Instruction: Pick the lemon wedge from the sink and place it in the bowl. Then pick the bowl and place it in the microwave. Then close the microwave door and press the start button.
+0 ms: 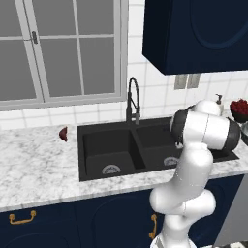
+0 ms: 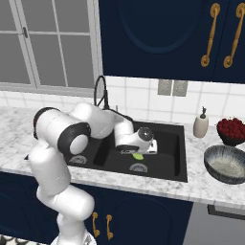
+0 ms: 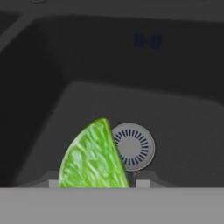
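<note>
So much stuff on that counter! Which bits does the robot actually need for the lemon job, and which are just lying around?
Needed:
- lemon wedge, at the gripper
- sink
- bowl, on the counter right of the sink

Just lying about:
- dark red wedge
- bowl of red fruit
- soap bottle
- faucet

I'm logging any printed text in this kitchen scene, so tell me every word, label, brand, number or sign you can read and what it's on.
No text can be read here.
Blue marks on the inner back wall of the sink: too blurred to read, possibly not text at all.
Soap bottle: no label can be made out.
Wall outlet plates: blank.
</note>
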